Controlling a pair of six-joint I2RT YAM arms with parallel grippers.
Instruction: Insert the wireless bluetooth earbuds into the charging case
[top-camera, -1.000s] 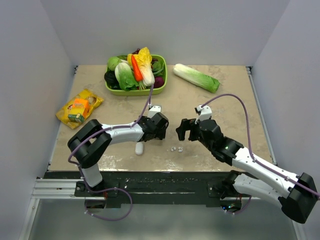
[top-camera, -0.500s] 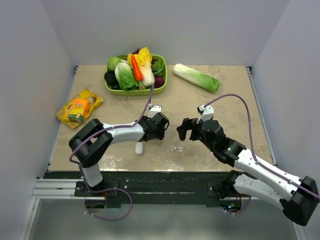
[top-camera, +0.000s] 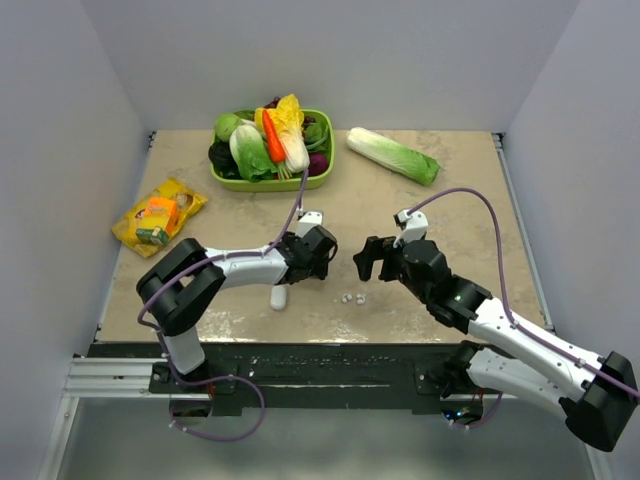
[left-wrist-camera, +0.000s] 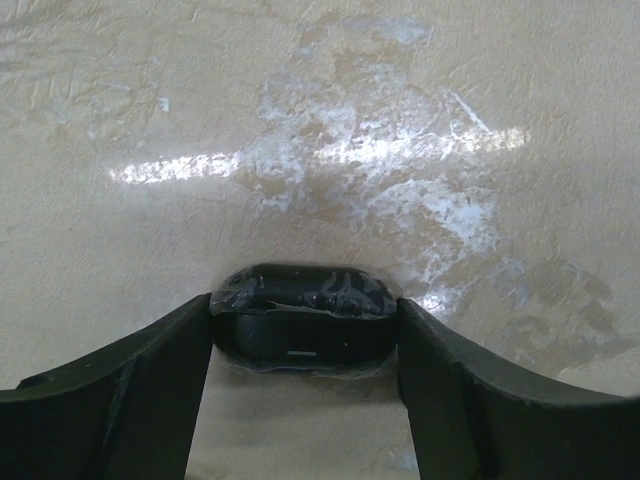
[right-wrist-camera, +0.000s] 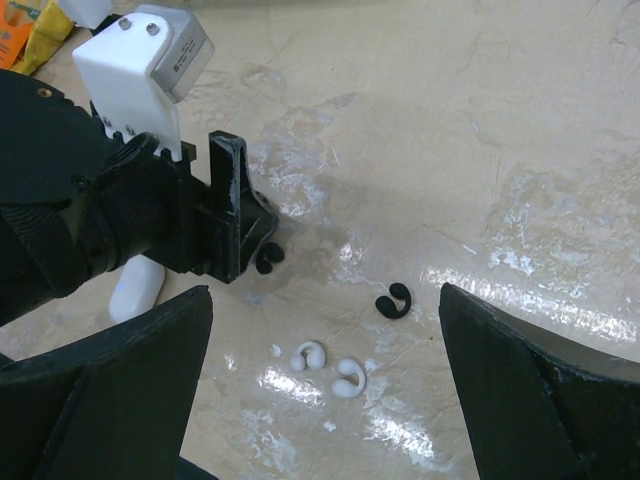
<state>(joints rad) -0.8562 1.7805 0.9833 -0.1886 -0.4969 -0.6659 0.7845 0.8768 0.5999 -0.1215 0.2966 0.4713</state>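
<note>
**Inspector:** Your left gripper (top-camera: 318, 266) is down at the table (top-camera: 450, 220), clenched on a black oval case (left-wrist-camera: 300, 335). Each finger presses against one end of it, and the case rests on the surface.

**Operator:** And the right one?

**Inspector:** Your right gripper (top-camera: 373, 266) is released, with its jaws spread wide and nothing between them. It hangs above the table, just right of the left gripper and apart from it.

**Operator:** Where are the task items?

**Inspector:** The two white earbuds (right-wrist-camera: 310, 355) lie side by side on the bare table, close together, just near of your right gripper. Neither gripper touches them. The white charging case (top-camera: 279, 297) lies on the table to their left, just near of your left gripper and clear of its fingers. I cannot tell from here whether its lid is up.

**Operator:** Anything else close by?

**Inspector:** Two black C-shaped pieces (right-wrist-camera: 393, 301) lie on the table. One is just far of the earbuds, the other is beside your left gripper's fingertips.
</note>
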